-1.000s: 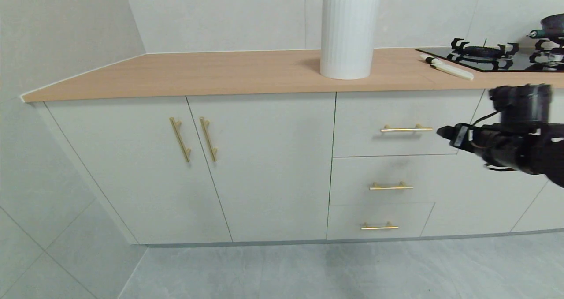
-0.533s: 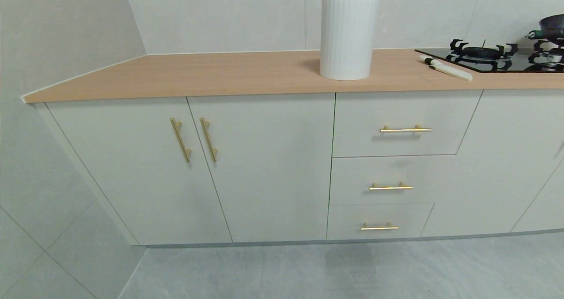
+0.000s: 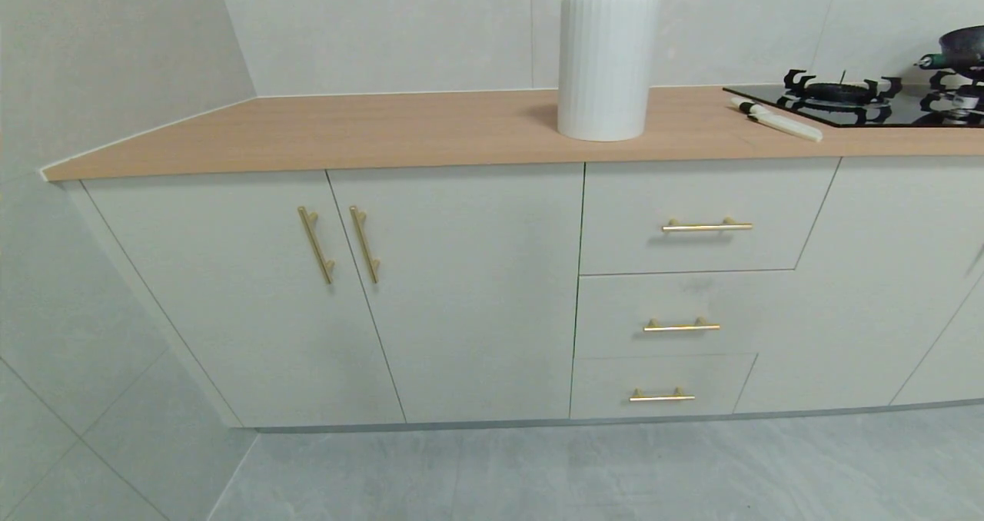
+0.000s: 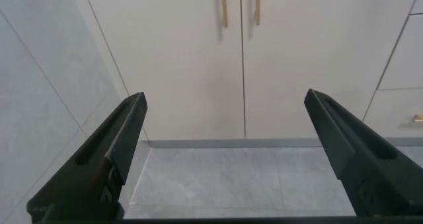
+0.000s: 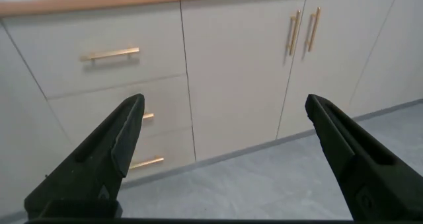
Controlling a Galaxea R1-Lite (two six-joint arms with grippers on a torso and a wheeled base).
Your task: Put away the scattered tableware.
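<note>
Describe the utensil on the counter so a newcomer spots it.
Follow the wooden countertop to the black gas hob on the right. At the hob's left edge lies the knife: slim, cream, lying flat, unlike the tall ribbed white cylinder standing to its left.

White knife (image 3: 776,118) flat on countertop (image 3: 384,129)

The left gripper (image 4: 225,154) stands wide open, its two dark fingers (image 4: 99,164) splayed far apart with the tips level with each other. Over to the right gripper (image 5: 225,158), and it's the same picture: fingers (image 5: 357,158) spread to full width, wedge-shaped, tips even. Both grippers sit low and point forward, about level. Each pair of fingers is parted about as widely as the other.
</note>
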